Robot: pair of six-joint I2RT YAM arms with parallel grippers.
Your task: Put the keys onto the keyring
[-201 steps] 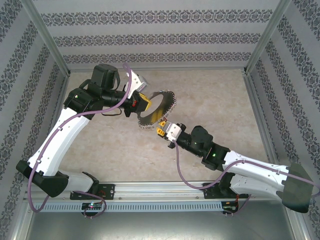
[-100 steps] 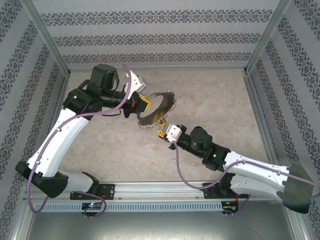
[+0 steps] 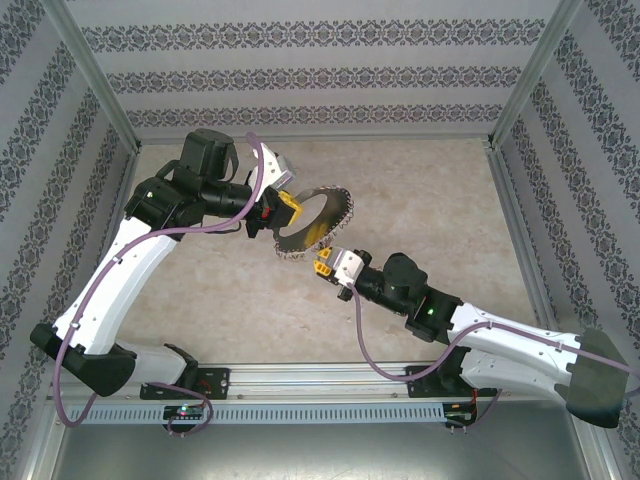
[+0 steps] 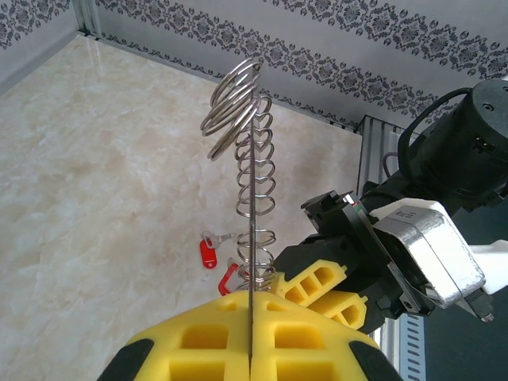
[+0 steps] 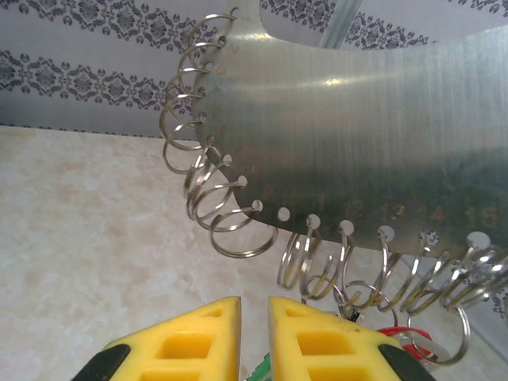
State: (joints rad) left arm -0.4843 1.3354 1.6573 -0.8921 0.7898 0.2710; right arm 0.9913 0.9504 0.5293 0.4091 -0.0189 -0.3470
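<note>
The left hand point(image 4: 250, 337) is closed tight on the edge of the keyring point(image 5: 357, 135), holding it above the counter point(image 4: 95, 175). Just under it, the right hand point(image 5: 254, 329) is almost closed on the green key point(image 5: 262, 370), little of which shows.

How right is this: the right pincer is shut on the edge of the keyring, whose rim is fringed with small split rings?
Not quite: the left pincer is shut on the edge of the keyring, whose rim is fringed with small split rings. The left wrist view shows that edge clamped between its yellow fingers.
</note>
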